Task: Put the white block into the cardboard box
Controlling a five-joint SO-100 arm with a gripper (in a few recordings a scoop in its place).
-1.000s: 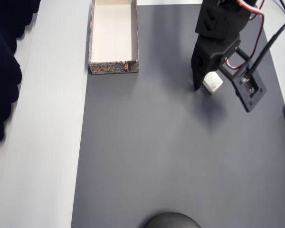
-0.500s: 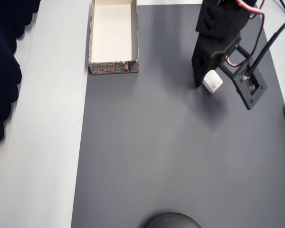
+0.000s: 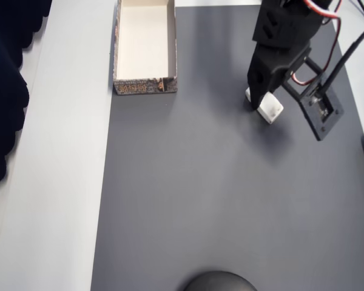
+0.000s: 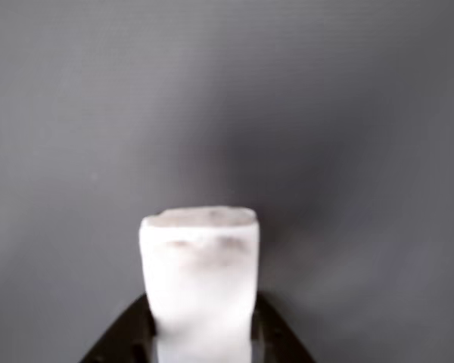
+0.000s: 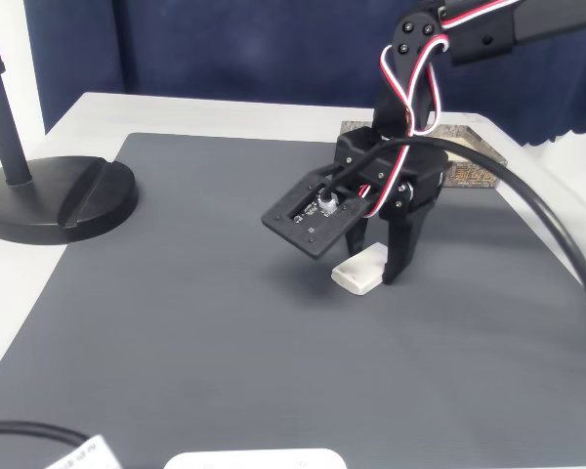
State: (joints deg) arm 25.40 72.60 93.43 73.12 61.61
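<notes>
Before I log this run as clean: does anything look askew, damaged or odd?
Nothing serious. The block lies flat on the mat between the gripper's jaws. The box sits upright and open at the mat's edge, its outer walls looking worn. Nothing looks spilled.

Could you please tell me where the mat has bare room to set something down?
The grey mat is bare below the cardboard box and the white block, down to the round stand base. It is crowded at the tool straddling the block.
</notes>
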